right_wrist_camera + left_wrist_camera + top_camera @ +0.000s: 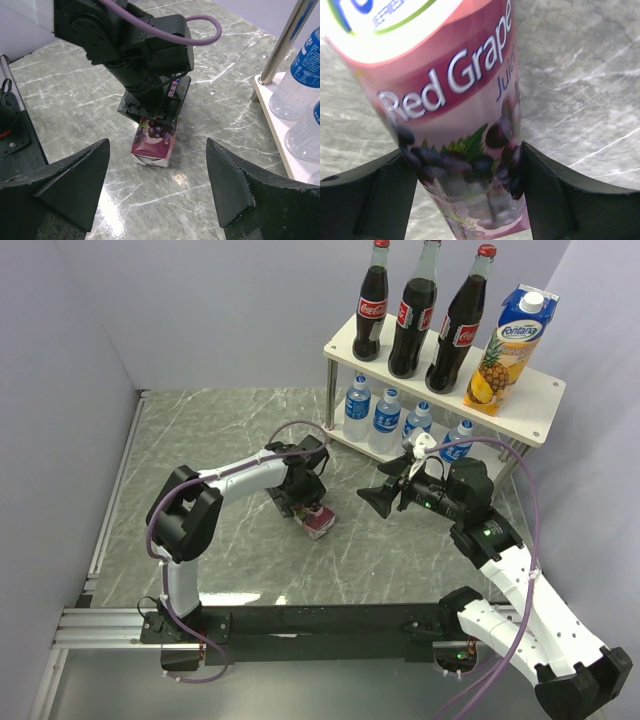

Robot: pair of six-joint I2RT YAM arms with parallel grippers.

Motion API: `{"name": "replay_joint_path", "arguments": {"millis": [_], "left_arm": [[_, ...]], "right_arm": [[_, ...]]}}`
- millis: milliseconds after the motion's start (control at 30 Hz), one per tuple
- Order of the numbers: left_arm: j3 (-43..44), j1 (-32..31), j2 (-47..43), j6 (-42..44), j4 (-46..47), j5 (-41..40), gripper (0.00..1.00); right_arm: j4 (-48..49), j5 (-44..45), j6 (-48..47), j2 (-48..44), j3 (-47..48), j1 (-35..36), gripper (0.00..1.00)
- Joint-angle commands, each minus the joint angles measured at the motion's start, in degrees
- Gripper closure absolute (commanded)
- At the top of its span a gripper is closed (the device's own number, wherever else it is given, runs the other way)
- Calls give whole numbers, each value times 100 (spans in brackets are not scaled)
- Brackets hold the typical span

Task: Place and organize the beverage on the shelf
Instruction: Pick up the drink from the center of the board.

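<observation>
Juice carton (pixel 457 125) between left jaws

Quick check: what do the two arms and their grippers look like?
Left arm and right arm: white links, black joints, with a purple cable looping along each. Left gripper and right gripper: matte black, with two broad wedge-shaped fingers.

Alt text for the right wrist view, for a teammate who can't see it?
The left pincer is closed on a red grape juice carton on the marble table. The open right pincer frames it; water bottles on the shelf's lower board sit at right.
</observation>
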Motion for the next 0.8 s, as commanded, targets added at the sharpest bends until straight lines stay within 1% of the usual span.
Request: {"name": "replay_joint_path", "arguments": {"millis": [0,33,67,100,133,200,233,300,333,367,400,467,567,600,733,767], "left_arm": [[-27,-395,-458,740,72,-564,45],[-53,-457,-572,1186,178,-732,46],[-105,-536,-843,1408,283,-1081,46],[-184,-598,-1003,1680,458,-1137,46],[-454,-703,-1352,2257,956,-1129,47],[-842,-783,-1740,2735,1564,-954,52],[-1279,-792,-2117,3111,2098,-875,57],[-1651,-792,-2409,3395,2576,-647,63],[-1948,-801,-2628,3631,2735,-602,68],[-2090,-801,-2743,3738,3119,-515,71],[-2222,-801,-2849,3939,3280,-409,76],[-2583,-801,-3130,4038,3709,-303,78],[-2909,-836,-3420,4126,3949,-232,83],[-3031,-862,-3491,4152,4054,-224,85],[-3436,-950,-4043,4257,4423,-57,90],[-3524,-985,-4158,4301,4520,-48,91]], "right_arm": [[103,-87,40,-142,71,-89,16],[85,-87,31,-177,80,-124,17],[85,-61,14,-186,80,-133,17],[67,-61,5,-195,97,-150,17],[50,-61,-4,-221,106,-194,16],[41,-78,-22,-256,115,-247,17],[24,-87,-22,-274,124,-282,17],[23,-175,4,-300,106,-405,17],[23,-210,22,-335,115,-466,17],[23,-263,57,-327,106,-554,17],[23,-350,66,-336,97,-607,16],[41,-430,119,-344,97,-721,17],[15,-640,163,-257,97,-801,16],[-3,-719,163,-178,97,-836,17],[-161,-1544,137,243,80,-871,17],[-170,-1999,110,349,62,-871,17]]}}
